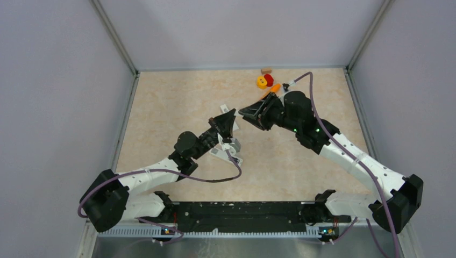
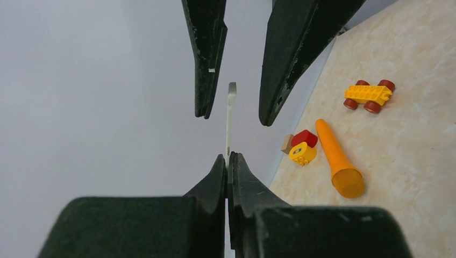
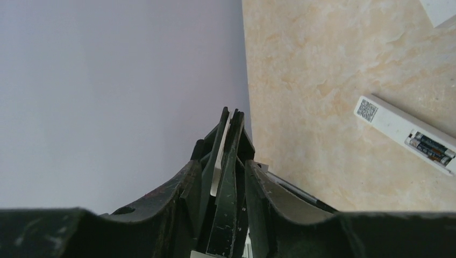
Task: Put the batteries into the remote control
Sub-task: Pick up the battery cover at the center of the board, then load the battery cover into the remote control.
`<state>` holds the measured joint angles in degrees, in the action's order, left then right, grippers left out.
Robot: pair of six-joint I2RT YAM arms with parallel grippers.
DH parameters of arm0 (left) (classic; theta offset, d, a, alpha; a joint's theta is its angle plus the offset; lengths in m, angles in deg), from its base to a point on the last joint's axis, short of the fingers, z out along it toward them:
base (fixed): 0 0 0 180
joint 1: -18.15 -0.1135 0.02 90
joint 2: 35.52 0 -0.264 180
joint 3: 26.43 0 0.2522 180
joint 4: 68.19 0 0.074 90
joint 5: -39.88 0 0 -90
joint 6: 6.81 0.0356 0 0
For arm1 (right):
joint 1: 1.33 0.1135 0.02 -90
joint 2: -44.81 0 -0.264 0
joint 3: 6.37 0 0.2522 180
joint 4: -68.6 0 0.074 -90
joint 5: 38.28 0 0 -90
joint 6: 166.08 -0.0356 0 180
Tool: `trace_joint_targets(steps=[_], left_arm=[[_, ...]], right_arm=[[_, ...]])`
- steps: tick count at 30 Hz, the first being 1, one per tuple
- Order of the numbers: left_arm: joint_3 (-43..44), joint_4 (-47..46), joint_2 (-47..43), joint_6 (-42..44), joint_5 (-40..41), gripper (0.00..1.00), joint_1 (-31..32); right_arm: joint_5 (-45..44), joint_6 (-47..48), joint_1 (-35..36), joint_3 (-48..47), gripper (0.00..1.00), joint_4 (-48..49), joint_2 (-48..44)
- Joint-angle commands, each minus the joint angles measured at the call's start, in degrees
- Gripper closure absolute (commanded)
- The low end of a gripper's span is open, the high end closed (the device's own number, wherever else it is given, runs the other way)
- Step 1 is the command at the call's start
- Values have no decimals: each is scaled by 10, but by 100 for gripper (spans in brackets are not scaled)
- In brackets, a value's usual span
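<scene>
My left gripper (image 1: 230,119) is shut on a thin white flat piece (image 2: 231,107), seen edge-on and sticking out past its fingertips. My right gripper (image 1: 246,114) is open, tip to tip with the left one. Its jaws stand either side of the white piece (image 3: 218,174) and of the left fingers (image 3: 235,134). The remote control (image 3: 392,126) lies on the table, white, with a QR label. Its compartment is open, with two dark batteries (image 3: 430,148) inside. In the top view the remote control (image 1: 223,154) is partly hidden under the left arm.
An orange toy microphone (image 2: 336,158), a yellow wheeled block (image 2: 370,94), a red-and-yellow block (image 2: 302,146) and a small wooden block (image 2: 286,143) lie near the back wall. Another white thing (image 3: 441,8) shows at a frame corner. Grey walls stand on three sides.
</scene>
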<state>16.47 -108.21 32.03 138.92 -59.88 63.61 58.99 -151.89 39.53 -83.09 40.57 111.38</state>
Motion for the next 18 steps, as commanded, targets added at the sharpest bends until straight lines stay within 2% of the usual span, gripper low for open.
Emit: trace_joint_targets(steps=[1, 3, 7, 8, 9, 10, 13, 14, 18], left_arm=[[25, -23, -5, 22, -17, 100, 1], [26, -23, -3, 21, -15, 100, 1], [21, -19, -10, 6, -17, 100, 1], [21, -16, -11, -1, -10, 98, 1], [20, -17, -14, -19, 0, 92, 1], [17, -19, -18, -41, 8, 77, 1], [10, -25, -39, -178, 82, 6, 1], [16, 10, -54, -235, 121, 2, 1], [85, 270, -110, -493, 219, 1, 1]], right_arm=[[17, -15, 3, 14, 67, 41, -4], [20, -19, 3, 19, 73, 45, -5], [19, -24, 3, 32, 100, 55, -9], [18, -25, 3, 36, 100, 57, -11], [17, -25, 3, 39, 100, 59, -13], [16, -22, 3, 42, 100, 59, -15], [8, 1, 3, 52, 100, 61, -25], [5, 12, 2, 60, 100, 61, -31], [-13, 79, 2, 104, 100, 81, -66]])
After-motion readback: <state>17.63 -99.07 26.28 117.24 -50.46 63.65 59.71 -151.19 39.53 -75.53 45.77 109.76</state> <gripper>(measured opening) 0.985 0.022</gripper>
